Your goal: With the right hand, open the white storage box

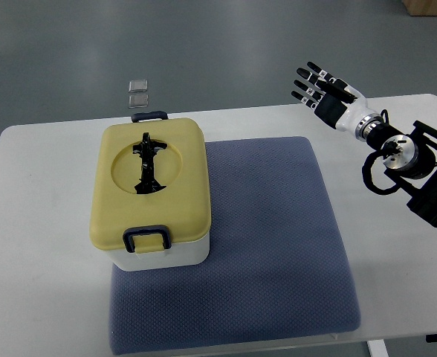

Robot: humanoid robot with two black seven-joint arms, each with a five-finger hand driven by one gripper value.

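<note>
White storage box [153,195] with a yellow lid [150,182] sits on the left part of the desk [47,223], its right and near portions resting on the left edge of a blue-grey mat [278,245], its left side hanging past the mat over bare desk. Lid is on. Black folding handle [146,163] lies flat in the round recess in the middle of the lid. One dark latch [146,238] at the near side of the box, another [149,116] at the far side; both look clipped down, though the far one is too small to be sure. Right hand [326,93] hangs over the far right corner of the desk, well apart from the box, fingers [308,83] spread and straight, pointing left and away, holding nothing. Its arm [408,163] enters from the right edge. Two small clear squares [137,92] lie on the floor beyond the far edge of the desk.
</note>
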